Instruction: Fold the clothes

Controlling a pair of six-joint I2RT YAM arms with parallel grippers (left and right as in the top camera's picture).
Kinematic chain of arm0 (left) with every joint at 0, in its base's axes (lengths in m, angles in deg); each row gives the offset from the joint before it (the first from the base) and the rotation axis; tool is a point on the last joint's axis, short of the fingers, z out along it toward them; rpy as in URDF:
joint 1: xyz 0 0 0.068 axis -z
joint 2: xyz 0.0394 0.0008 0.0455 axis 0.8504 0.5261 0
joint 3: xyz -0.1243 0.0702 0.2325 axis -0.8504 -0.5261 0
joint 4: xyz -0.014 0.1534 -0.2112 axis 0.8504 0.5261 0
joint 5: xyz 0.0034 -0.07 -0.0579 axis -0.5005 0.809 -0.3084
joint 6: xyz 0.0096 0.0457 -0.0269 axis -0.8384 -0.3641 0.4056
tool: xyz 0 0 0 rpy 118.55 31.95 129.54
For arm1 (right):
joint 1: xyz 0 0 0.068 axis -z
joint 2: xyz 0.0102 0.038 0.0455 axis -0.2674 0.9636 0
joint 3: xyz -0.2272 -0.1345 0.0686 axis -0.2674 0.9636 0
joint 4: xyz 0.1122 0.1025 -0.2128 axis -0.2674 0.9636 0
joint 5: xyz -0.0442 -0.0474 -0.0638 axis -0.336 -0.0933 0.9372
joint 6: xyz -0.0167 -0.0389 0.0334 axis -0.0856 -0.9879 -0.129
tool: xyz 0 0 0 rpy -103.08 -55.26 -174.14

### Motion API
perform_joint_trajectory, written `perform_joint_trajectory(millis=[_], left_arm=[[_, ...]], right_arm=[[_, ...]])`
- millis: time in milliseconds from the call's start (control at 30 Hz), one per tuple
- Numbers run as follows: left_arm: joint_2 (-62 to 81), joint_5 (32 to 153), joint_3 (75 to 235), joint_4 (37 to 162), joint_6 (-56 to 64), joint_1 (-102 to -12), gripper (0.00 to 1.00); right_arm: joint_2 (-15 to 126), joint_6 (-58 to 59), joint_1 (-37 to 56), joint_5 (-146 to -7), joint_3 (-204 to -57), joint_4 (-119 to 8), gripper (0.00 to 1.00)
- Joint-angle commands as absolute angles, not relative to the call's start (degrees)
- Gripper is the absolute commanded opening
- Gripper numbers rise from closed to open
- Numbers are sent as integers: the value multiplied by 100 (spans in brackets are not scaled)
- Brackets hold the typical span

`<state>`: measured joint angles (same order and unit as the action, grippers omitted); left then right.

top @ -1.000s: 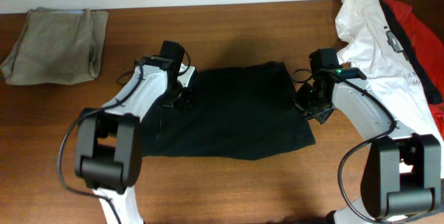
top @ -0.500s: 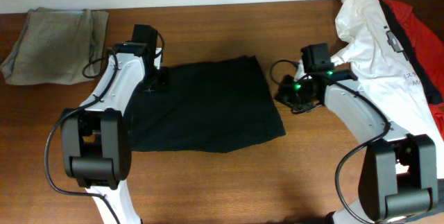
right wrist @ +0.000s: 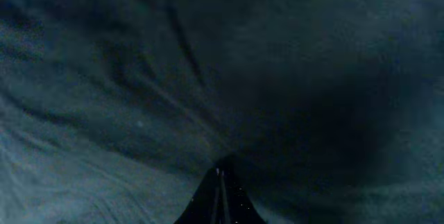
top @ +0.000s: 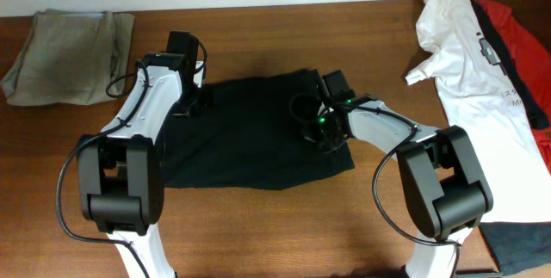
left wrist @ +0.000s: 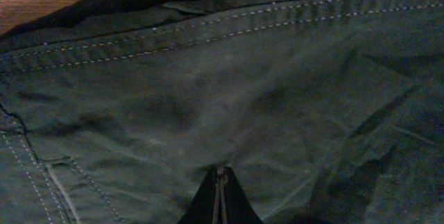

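The black garment (top: 250, 136) lies spread in the middle of the table. My left gripper (top: 195, 104) is at its upper left edge; in the left wrist view its jaws (left wrist: 220, 177) are shut, pinching the stitched dark fabric (left wrist: 229, 92). My right gripper (top: 318, 130) is over the garment's right part; in the right wrist view its jaws (right wrist: 220, 175) are shut, with creases of the dark cloth (right wrist: 139, 92) running into the tip. The white printed T-shirt (top: 482, 80) lies at the far right over the red garment (top: 523, 28).
A folded grey-khaki garment (top: 69, 46) lies at the back left corner. A strip of dark cloth (top: 516, 244) shows at the lower right edge. Bare wooden table (top: 275, 226) runs along the front.
The black garment slid left with both grippers, then stopped. My right gripper has since moved further left, from the garment's right edge onto it. The left gripper has barely moved since half a second ago.
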<state>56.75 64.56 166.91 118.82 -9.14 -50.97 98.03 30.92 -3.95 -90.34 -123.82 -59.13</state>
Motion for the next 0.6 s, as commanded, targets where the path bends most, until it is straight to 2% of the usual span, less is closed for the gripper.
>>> perform_joint_trajectory(millis=[0, 100, 233, 300, 333, 367, 400, 433, 467, 500, 533, 567], left_arm=[[5483, 6425, 16785, 11898, -918, -5106, 1], [5483, 5968, 16783, 11941, -713, -5108, 1], [5483, 5931, 16783, 11939, -713, -5127, 1], [5483, 5938, 16783, 11937, -710, -5127, 2], [5483, 5938, 16783, 11937, -710, -5127, 4], [5483, 5936, 16783, 11941, -713, -5127, 12], [5483, 5938, 16783, 11941, -713, -5127, 16], [5483, 6034, 16783, 11941, -713, -5127, 31], [5483, 6246, 16783, 11939, -710, -5127, 39], [5483, 6263, 16783, 11937, -710, -5127, 60], [5483, 6263, 16783, 11937, -710, -5127, 87], [5483, 6263, 16783, 11937, -710, -5127, 96]], right_arm=[[10018, 3605, -127, -8411, -12275, -5583, 4], [10004, 3673, 245, -8439, -12275, -5312, 4], [9733, 3802, 730, -8146, -12275, -4831, 4], [8874, 3348, 1187, -7473, -12275, -4184, 4], [8520, 3343, 1231, -7342, -12277, -4009, 4], [7948, 3345, 1255, -7158, -12277, -3823, 4], [7266, 3151, 1255, -7128, -12277, -3758, 31], [6608, 2712, 1255, -7097, -12275, -3756, 99], [6319, 2679, 1255, -7034, -12275, -3756, 99], [6201, 2681, 1255, -7016, -12275, -3756, 99], [6223, 2681, 1255, -7014, -12275, -3756, 99], [6249, 2681, 1255, -7016, -12275, -3756, 99]])
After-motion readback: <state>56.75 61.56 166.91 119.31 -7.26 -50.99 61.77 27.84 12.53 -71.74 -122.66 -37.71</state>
